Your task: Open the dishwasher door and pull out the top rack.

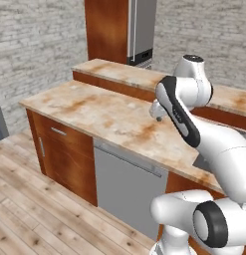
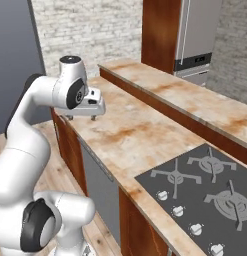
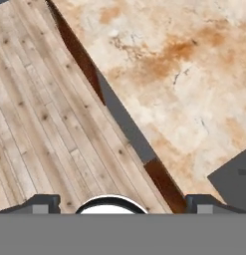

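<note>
Gripper (image 2: pixel 81 118) hangs over the floor just in front of the counter, fingers spread wide, holding nothing. Dishwasher door (image 1: pixel 125 191) shut under the counter edge, at 6 o'clock of the gripper in left base view. Risk: descending straight strikes the counter lip rather than reaching the bar handle (image 1: pixel 127 158).

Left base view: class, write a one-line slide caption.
Open gripper hovers in front of the marble counter; the dishwasher door below is shut.
</note>
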